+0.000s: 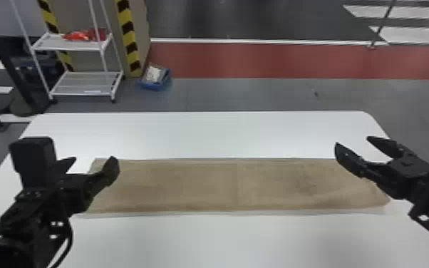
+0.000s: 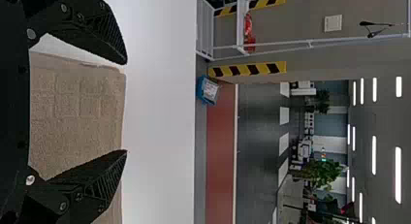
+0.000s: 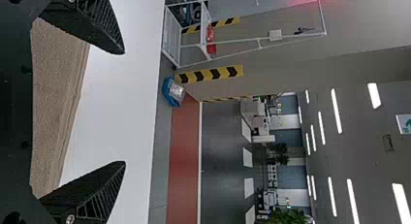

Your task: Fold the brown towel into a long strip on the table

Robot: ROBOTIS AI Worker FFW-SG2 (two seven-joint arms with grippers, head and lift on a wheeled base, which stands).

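Between the fingertips of my black left gripper (image 1: 91, 161) is a wide gap, the flat fingers spread and holding nothing; my black right gripper (image 1: 352, 140) stands wide open too, its grasp just as empty. From near my left fingers to near my right ones, the brown cloth towel (image 1: 203, 185) lies as a long, flat strip. Around it spreads the smooth white rectangular table (image 1: 203, 242), and well beyond my left fingers stands a white metal shelf rack (image 1: 85, 83), a small blue plastic bin (image 1: 155, 85) beside it
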